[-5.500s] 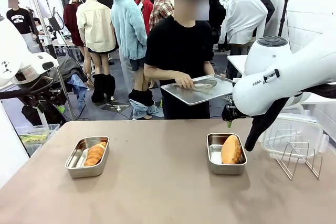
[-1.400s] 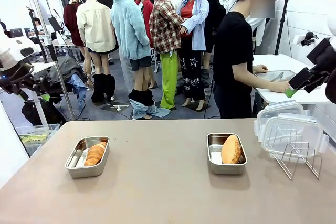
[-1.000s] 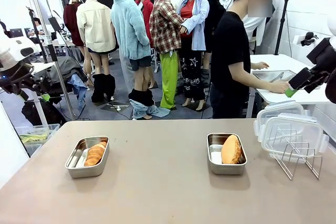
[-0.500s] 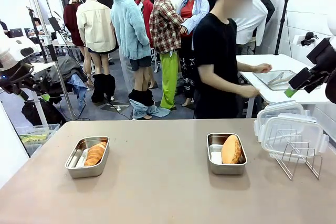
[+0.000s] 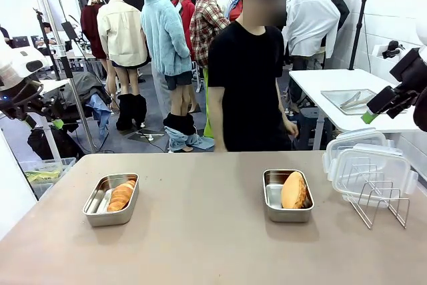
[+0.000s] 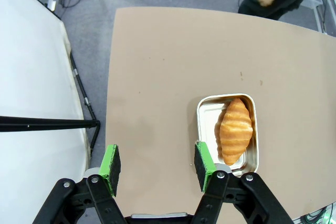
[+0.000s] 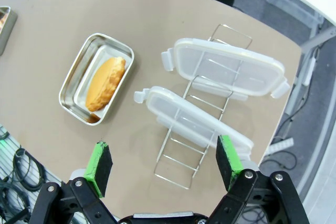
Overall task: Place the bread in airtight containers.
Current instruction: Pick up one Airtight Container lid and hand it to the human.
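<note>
Both jaws released, empty. Lids (image 7: 229, 69) on rack (image 7: 181, 156) ahead of right jaws: pinch nearer lid's (image 7: 191, 116) edge, seat it square on bun's (image 7: 105, 83) pan (image 7: 79, 85).

The left arm (image 5: 17, 65) sits up high, past the left end of the table (image 5: 207, 231). The left gripper (image 6: 156, 162) points down at the table from far above. Its two fingers are apart, and nothing is between them. Its green pads (image 6: 110, 163) face each other. The right arm (image 5: 408, 78) is up high too, past the right end of the table. The right gripper (image 7: 164, 160) also points down at the table from far above. Its fingers are spread very wide and hold nothing.
</note>
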{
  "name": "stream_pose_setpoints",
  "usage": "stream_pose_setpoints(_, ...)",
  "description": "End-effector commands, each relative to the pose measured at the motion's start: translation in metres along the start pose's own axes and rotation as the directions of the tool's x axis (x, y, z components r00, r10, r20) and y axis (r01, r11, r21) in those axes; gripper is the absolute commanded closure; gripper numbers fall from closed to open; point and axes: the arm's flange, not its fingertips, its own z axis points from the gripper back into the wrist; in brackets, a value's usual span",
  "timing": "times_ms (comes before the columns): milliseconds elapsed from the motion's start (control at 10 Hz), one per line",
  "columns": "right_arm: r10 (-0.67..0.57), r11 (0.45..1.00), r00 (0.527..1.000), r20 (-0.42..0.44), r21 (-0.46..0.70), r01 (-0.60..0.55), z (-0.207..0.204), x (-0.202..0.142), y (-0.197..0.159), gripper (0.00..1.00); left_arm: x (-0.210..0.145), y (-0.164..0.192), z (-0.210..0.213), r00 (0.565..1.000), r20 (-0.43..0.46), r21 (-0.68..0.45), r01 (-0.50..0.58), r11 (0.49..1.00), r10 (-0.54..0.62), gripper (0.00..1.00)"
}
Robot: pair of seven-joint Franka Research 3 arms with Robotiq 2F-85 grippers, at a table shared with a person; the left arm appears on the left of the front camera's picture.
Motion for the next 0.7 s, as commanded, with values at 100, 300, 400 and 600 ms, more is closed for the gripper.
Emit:
stream_pose_setpoints(100, -0.015, 1.0, 1.0, 0.008, -0.004, 0.015, -0.0045, 0.0003, 0.0006, 0.02, -0.0003, 0.0, 0.0014, 1.0, 0.003, 0.007, -0.019, 1.0, 0.019, 0.26)
stream_pose_setpoints(300, -0.015, 1.0, 1.0, 0.008, -0.004, 0.015, -0.0045, 0.0003, 0.0006, 0.02, -0.0003, 0.0, 0.0014, 1.0, 0.003, 0.007, -0.019, 1.0, 0.019, 0.26)
stream_pose_setpoints(400, -0.015, 1.0, 1.0, 0.008, -0.004, 0.015, -0.0045, 0.0003, 0.0006, 0.02, -0.0003, 0.0, 0.0014, 1.0, 0.003, 0.007, -0.019, 1.0, 0.019, 0.26)
stream_pose_setpoints(600, -0.015, 1.0, 1.0, 0.008, -0.004, 0.015, -0.0045, 0.0003, 0.0006, 0.02, -0.0003, 0.0, 0.0014, 1.0, 0.003, 0.007, -0.019, 1.0, 0.019, 0.26)
